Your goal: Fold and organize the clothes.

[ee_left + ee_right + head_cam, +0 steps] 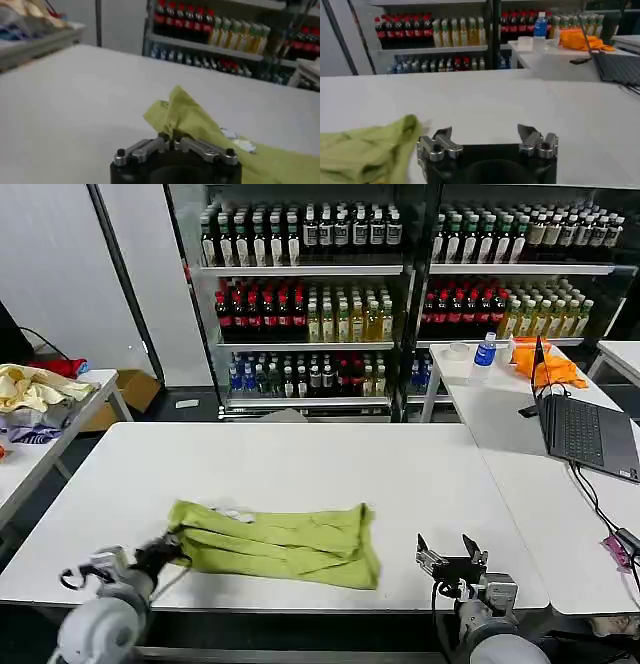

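The lime green T-shirt (280, 544) lies bunched into a long, rumpled band across the near half of the white table (300, 464), soft cotton creased in loose folds, a scrap of white print peeking at its upper edge. The left gripper (172, 550) has its metal fingers pinched together on the shirt's left end, lifting a small peak of cloth. The right gripper (450, 552) hovers just beside the shirt's right end, fingers spread wide, holding nothing.

bare table (300, 464) around T-shirt (280, 542)
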### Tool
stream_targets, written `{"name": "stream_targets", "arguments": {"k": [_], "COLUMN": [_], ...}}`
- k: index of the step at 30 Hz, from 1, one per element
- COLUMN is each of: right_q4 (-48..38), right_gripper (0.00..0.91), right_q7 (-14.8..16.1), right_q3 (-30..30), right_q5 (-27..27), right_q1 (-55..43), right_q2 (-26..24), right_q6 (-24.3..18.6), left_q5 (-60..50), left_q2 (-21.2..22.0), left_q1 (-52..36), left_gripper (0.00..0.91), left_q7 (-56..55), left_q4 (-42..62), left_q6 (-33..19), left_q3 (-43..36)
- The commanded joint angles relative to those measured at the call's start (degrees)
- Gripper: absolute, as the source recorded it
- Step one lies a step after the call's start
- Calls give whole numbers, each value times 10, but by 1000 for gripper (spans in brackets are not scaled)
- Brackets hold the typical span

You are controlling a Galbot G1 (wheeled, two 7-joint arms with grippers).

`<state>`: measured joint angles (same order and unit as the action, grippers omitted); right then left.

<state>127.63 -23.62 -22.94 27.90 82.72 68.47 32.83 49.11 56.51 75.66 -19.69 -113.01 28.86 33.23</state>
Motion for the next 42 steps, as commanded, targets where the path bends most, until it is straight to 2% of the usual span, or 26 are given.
{"name": "stream_targets", "arguments": {"k": [1,9,18,26,39,40,41,42], "right_q4": [-4,-9,-15,-25,-31,-31,-30,-30], "right_gripper": [907,907,907,907,907,907,907,907], "right_q7": [-1,-2,-1,0,0,-1,-1,-1], "right_q3": [7,6,8,11,10,11,11,11], "right_q5": [-1,-2,-2,-1,0,0,-1,-1], "right_q1": [-1,0,1,-7,-11,-12,-12,-12], "right_q2": [2,0,-3,-4,-3,-2,-2,-2], "right_q6": [0,1,0,0,-1,0,0,0], "left_q5": [32,129,152,129,19,17,14,10], "left_q2": [-70,-10,41,88,121,121,121,121], "left_q1": [-36,5,-35,-108,-156,-161,-164,-167], "left_gripper": [20,20,20,20,20,91,333,907], "left_q7": [-3,-12,-11,-14,-8,-8,-8,-6], "left_q4": [-36,-125,-108,-59,6,12,20,27], "left_q6": [10,27,26,25,19,20,20,20], "left_q3": [34,-50,-153,-227,-300,-304,-306,-307]}}
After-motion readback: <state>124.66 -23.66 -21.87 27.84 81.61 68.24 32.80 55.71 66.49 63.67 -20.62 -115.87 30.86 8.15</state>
